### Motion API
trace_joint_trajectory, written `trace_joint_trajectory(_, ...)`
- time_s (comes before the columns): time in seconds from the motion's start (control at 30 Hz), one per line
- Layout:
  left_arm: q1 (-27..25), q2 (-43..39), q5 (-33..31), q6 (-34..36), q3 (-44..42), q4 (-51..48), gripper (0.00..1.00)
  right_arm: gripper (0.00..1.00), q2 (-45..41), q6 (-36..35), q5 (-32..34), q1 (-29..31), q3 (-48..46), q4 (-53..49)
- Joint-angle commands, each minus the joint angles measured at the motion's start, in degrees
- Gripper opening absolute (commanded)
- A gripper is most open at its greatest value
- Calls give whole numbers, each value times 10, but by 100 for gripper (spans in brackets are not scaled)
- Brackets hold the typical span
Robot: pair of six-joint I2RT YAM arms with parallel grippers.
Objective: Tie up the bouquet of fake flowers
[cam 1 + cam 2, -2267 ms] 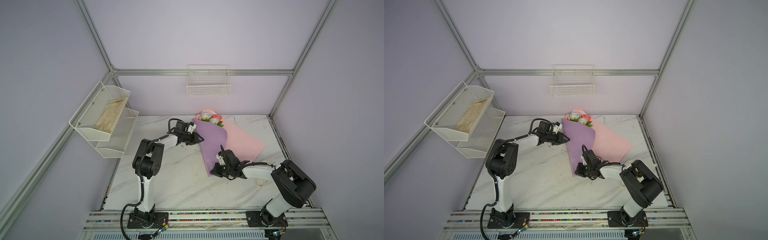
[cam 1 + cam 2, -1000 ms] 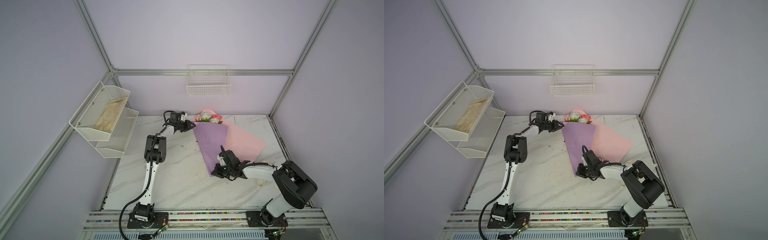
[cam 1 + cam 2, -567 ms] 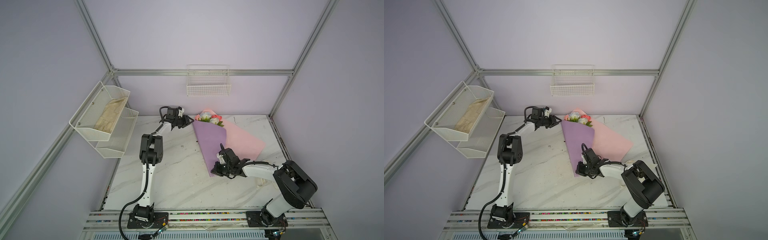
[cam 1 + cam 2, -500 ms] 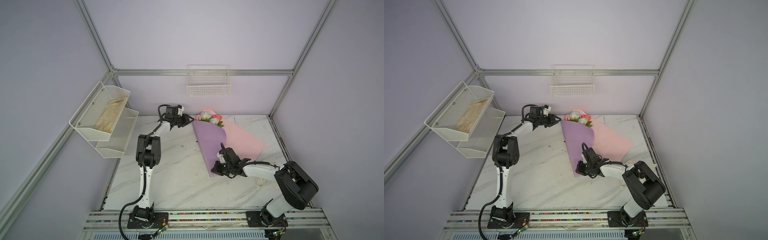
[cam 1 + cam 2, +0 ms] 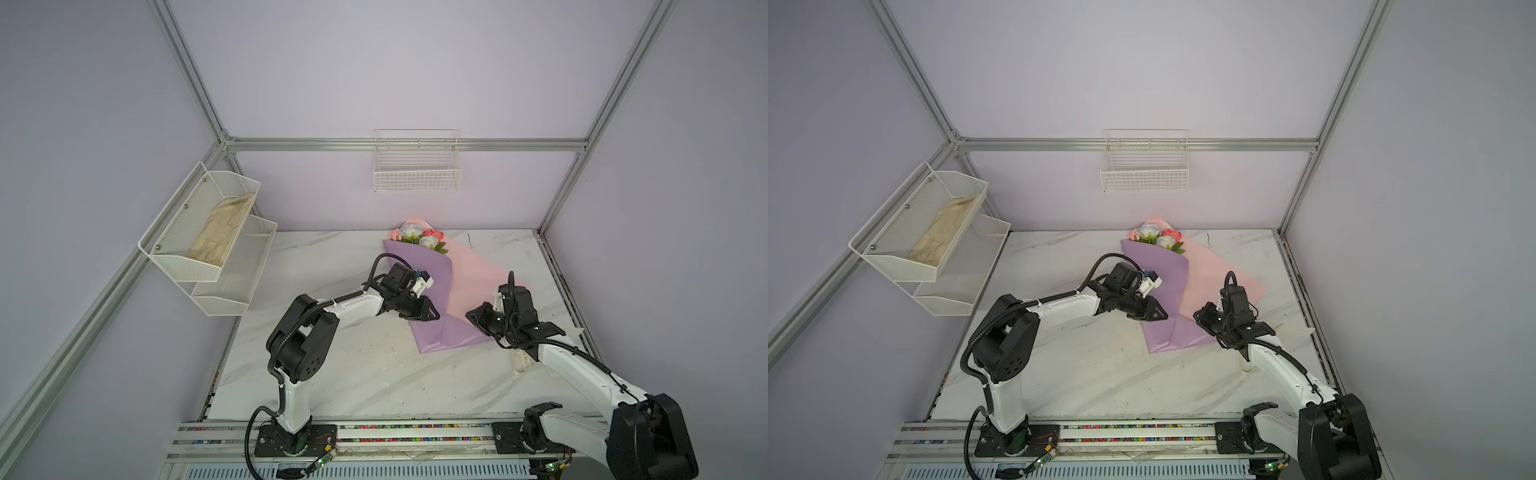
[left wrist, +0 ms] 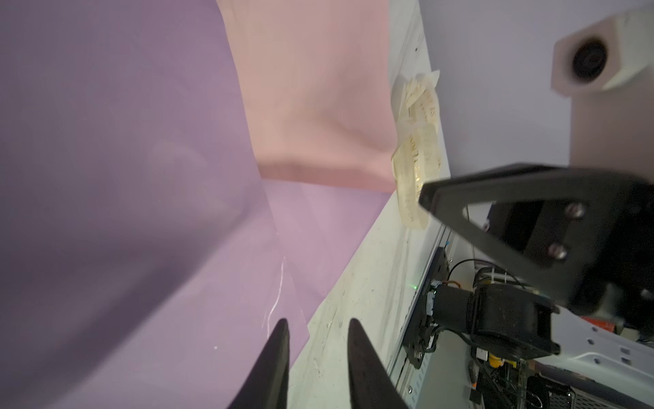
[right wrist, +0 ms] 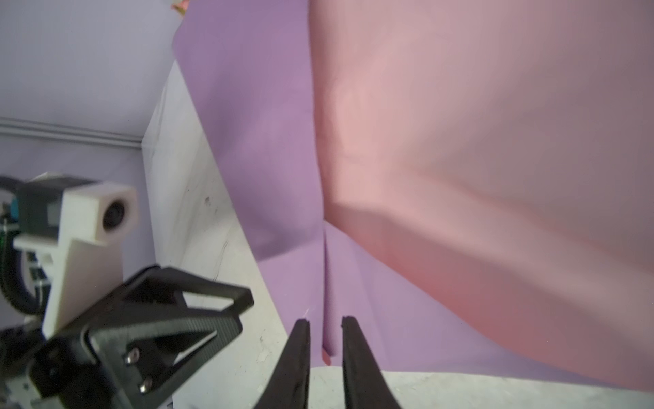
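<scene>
Paper fills both wrist views, lilac and pink, and only from above does it read as the bouquet of fake flowers point(image 5: 438, 270). It lies flat on the marble table point(image 5: 365, 374) toward the far middle, with the roses point(image 5: 417, 237) at the far end and the folded point toward the near side. The lilac flap is on the left and the pink inside is spread open to the right. My left gripper point(image 5: 432, 315) hangs over the lilac flap's left edge near the point. Its wrist view shows my fingers point(image 6: 279, 340) a narrow gap apart with nothing between them, one over paper and one over bare marble. My right gripper point(image 5: 473, 318) sits at the right side of the point, where pink meets lilac. In a top view I cannot judge its jaws, but the wrist view shows the fingertips point(image 7: 300, 336) slightly parted. A lilac crease runs into the gap (I cannot tell whether it touches either finger). The left wrist view alone shows the cream ribbon point(image 6: 419, 141) clearly, printed and bunched at the table's right edge just past the pink sheet. Only the top views show the mesh shelf point(image 5: 208, 266) on the left wall, the pale cloth point(image 5: 220, 232) in its upper tier, and the wire basket point(image 5: 417, 174) on the far wall.
</scene>
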Motion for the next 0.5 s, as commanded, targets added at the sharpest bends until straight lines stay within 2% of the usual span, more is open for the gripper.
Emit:
trace_joint_trajectory(0.0,-18,-23,-32,20,-27,6,27,23,-4,-36,7,-63,-24,-71)
trace_joint_trajectory(0.1,-34,-8,-26,19,-21,5,27,27,-2,-54,-14,-129,-43,-69)
trace_joint_trajectory(0.2,-51,7,-22,19,-2,3,26,28,12,-83,-47,-178,-51,-61)
trace_joint_trajectory(0.3,-60,25,-27,16,18,0,24,28,31,-94,-68,-195,-44,-61)
trace_joint_trajectory(0.47,-64,56,-34,17,48,-12,23,37,43,-101,-57,-212,-37,-54)
